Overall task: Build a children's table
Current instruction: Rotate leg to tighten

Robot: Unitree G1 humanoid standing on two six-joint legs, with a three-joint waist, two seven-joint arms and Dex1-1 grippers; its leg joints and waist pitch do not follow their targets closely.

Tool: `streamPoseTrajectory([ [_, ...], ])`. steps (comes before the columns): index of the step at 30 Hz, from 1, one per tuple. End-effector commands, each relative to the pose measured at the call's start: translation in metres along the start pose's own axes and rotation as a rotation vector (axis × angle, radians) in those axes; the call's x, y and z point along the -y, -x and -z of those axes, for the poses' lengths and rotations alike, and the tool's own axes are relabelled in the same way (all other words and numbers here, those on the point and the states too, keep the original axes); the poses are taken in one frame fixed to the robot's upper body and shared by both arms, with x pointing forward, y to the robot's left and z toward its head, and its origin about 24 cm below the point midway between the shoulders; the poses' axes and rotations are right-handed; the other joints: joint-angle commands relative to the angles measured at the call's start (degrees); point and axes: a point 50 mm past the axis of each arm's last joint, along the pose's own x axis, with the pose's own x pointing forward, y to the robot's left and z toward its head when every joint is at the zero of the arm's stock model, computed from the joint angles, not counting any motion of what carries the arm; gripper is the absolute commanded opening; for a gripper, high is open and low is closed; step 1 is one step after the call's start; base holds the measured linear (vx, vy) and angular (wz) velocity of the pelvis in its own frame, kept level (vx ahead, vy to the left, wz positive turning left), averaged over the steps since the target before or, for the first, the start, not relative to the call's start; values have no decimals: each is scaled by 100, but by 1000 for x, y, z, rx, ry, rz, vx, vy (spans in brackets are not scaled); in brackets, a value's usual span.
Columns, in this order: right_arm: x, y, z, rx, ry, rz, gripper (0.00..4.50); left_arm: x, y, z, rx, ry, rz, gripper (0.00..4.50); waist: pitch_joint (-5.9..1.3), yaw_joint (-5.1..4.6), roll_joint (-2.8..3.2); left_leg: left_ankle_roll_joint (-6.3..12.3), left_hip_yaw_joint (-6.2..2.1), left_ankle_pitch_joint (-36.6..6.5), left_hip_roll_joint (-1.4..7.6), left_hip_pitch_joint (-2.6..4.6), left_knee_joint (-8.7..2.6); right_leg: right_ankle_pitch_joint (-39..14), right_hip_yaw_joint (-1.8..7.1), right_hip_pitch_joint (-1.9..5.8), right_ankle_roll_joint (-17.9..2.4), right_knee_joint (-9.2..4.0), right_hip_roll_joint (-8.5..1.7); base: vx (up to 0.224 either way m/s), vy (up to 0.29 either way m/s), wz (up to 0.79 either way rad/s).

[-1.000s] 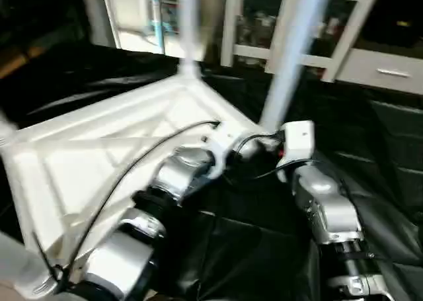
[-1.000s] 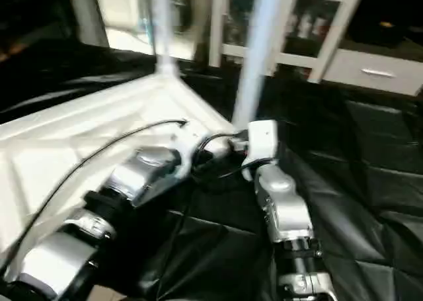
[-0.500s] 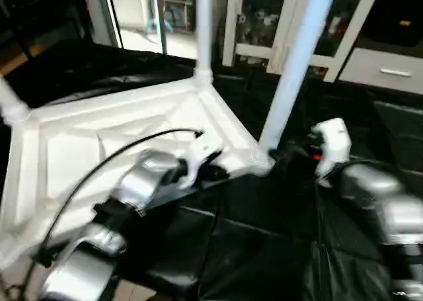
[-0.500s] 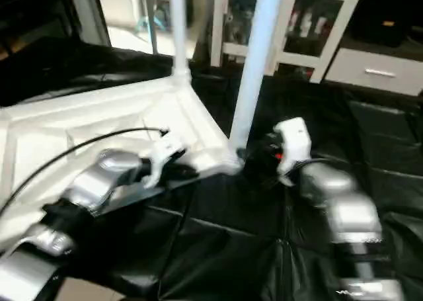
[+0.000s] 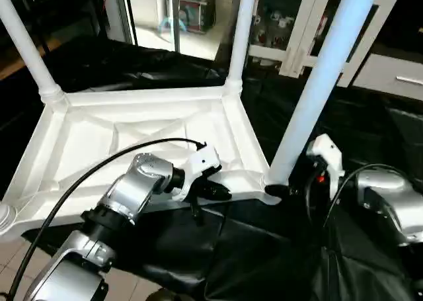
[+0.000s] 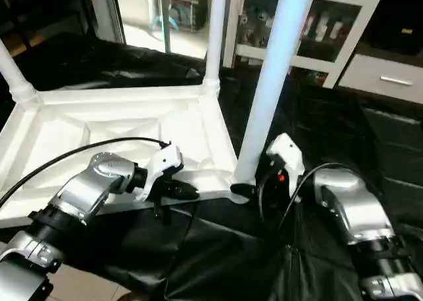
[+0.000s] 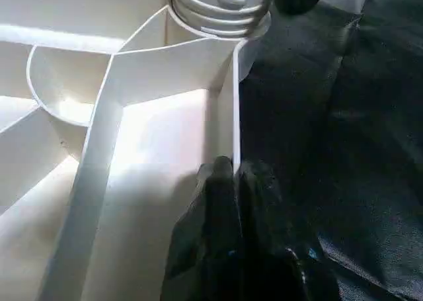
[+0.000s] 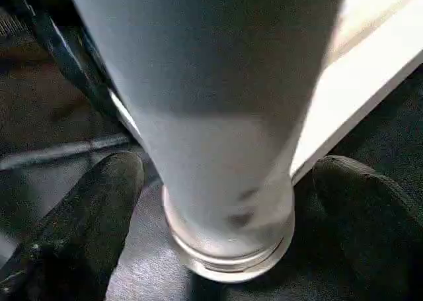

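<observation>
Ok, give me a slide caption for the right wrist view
Open black fingers straddle the base of a white table leg seated in its corner socket.

The three upright legs are running out past the top of the head views, so the near leg (image 5: 316,89), the far leg (image 5: 240,33) and the left leg (image 5: 25,43) are all losing their upper ends. The table top (image 5: 99,135) is lying underside up, and the left forearm (image 5: 129,192) is covering part of its near rim. The near-left corner socket (image 5: 3,218) is getting clipped by the picture's side. Behind the cabinet doors (image 5: 284,23), small items are sitting too blurred to name. In the right wrist view, the near leg is blocking the table edge behind it.
</observation>
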Motion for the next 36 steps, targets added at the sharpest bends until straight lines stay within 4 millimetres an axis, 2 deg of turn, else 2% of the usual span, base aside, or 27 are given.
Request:
streamPoseTrajectory([
  [1,3,-1,-4,-15,48,4,441,9,-9,-6,24,-14,82,0,-397,-30,-116,332,-192,-859,452,111,-398,-1317,284,238,-1367,-418,-507,0,0,0],
  [3,5,-3,-5,-5,39,4,441,10,-9,-7,25,-12,83,0,-394,-33,-123,363,-194,-849,451,105,-399,-1315,283,248,-1371,-415,-503,0,0,0],
  [5,6,-4,-5,1,36,-2,410,10,-8,-7,25,-11,81,0,-395,-34,-117,366,-191,-879,453,111,-394,-1332,281,240,-1384,-421,-499,0,0,0],
  [7,7,-5,-5,4,35,-3,410,9,-8,-7,23,-10,79,0,-398,-38,-121,383,-194,-857,451,105,-395,-1284,280,248,-1390,-414,-496,0,0,0],
  [9,8,-5,-5,4,35,-6,376,9,-7,-6,22,-8,77,0,-396,-35,-125,400,-193,-849,450,105,-392,-1297,280,250,-1391,-417,-498,0,0,0],
  [15,7,-5,-3,-7,41,-27,341,9,-7,-5,16,-2,79,0,-397,-44,-130,399,-195,-862,454,107,-391,-1342,277,251,-1384,-417,-494,0,0,0],
  [17,7,-5,-3,-9,42,-35,327,9,-6,-5,13,-1,81,0,-398,-42,-111,403,-198,-859,453,106,-391,-1322,276,252,-1398,-412,-494,0,0,0],
  [19,7,-6,-2,-16,47,-42,298,10,-6,-4,6,3,87,0,-401,-48,-118,404,-196,-853,453,102,-389,-1280,275,255,-1414,-410,-495,0,0,0],
  [26,5,-9,1,-22,40,-61,265,11,-3,0,-13,15,99,0,-409,-73,-113,443,-197,-774,452,100,-383,-1106,274,264,-1487,-387,-489,0,0,0],
  [29,6,-10,3,-11,14,-18,263,10,-3,0,-12,24,78,0,-408,-84,-85,422,-202,-819,452,103,-387,-1127,270,264,-1506,-391,-487,0,0,0],
  [30,7,-10,4,-10,8,-4,262,9,-3,0,-12,26,72,0,-406,-95,-94,415,-198,-833,451,101,-388,-1130,273,261,-1503,-395,-482,0,0,0],
  [31,12,-14,7,-5,-35,97,261,4,-5,-2,-2,38,22,0,-401,-109,-88,381,-204,-896,447,102,-395,-1197,270,263,-1493,-404,-480,0,0,0],
  [32,12,-14,7,-5,-35,97,261,4,-5,-2,-2,38,22,0,-391,-127,-79,332,-206,-959,443,104,-404,-1292,271,252,-1480,-423,-482,0,0,0],
  [34,19,-22,5,23,-94,273,261,-6,-9,-7,17,75,-86,0,-384,-149,-56,191,-215,-1154,433,120,-417,-1579,264,245,-1407,-453,-476,0,0,0],
  [35,19,-23,5,25,-98,281,261,-6,-9,-7,17,78,-92,0,-371,-177,-66,86,-232,-1307,432,121,-437,-1817,259,242,-1329,-479,-476,0,0,0],
  [36,23,-31,3,49,-171,410,261,-15,-13,-10,23,123,-186,0,-374,-183,-48,36,-241,-1362,431,128,-441,-1900,256,246,-1290,-481,-476,0,0,0],
])
